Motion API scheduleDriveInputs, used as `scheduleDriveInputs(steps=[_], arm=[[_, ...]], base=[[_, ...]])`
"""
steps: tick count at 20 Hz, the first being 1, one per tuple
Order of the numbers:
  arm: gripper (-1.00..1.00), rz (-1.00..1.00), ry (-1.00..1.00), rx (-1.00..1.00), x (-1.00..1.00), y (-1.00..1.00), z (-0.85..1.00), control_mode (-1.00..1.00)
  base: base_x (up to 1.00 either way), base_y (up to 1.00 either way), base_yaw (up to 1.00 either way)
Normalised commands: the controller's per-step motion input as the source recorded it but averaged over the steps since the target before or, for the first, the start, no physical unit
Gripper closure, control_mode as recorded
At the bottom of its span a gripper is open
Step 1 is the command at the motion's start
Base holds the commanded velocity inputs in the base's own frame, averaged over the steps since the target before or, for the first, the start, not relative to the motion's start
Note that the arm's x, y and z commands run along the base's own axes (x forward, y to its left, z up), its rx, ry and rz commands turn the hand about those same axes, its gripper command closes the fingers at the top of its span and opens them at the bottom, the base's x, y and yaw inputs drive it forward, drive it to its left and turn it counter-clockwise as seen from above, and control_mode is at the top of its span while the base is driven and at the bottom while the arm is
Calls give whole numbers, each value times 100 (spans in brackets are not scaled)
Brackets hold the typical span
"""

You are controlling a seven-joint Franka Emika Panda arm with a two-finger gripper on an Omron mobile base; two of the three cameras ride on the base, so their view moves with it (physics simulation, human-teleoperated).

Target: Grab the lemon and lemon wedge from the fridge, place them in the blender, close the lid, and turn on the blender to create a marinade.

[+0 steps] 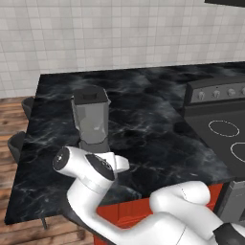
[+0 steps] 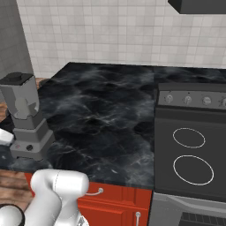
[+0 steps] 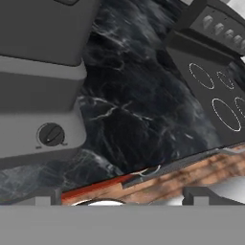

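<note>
Hand view: blender (image 3: 40, 95) base with dark knob (image 3: 50, 135) just above-left of the spread, empty hand (image 3: 122, 194).

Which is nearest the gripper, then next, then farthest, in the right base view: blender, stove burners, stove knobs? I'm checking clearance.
Gripper is open, at the blender's base.
1. Blender, left, next to it.
2. Stove burners, right front.
3. Stove knobs, right rear.

Blender (image 1: 91, 122) blocks left; counter (image 1: 153, 119) rt free.
</note>
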Motion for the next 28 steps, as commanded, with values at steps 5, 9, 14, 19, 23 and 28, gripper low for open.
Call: scheduleDriveInputs(steps=[5, 9, 14, 19, 23, 28], arm=[[-100, 0, 11, 0, 21, 0, -26, -100], [-100, 0, 4, -1, 6, 6, -33, -100], [-100, 0, 0, 0, 6, 13, -21, -100], [-100, 0, 0, 0, 19, 14, -2, -100], [-100, 0, 0, 0, 26, 12, -8, -100], [-100, 0, 1, 0, 21, 16, -21, -100]], base=[[0, 0, 0], [0, 0, 0], [0, 0, 0], [0, 0, 0], [0, 0, 0], [0, 0, 0]])
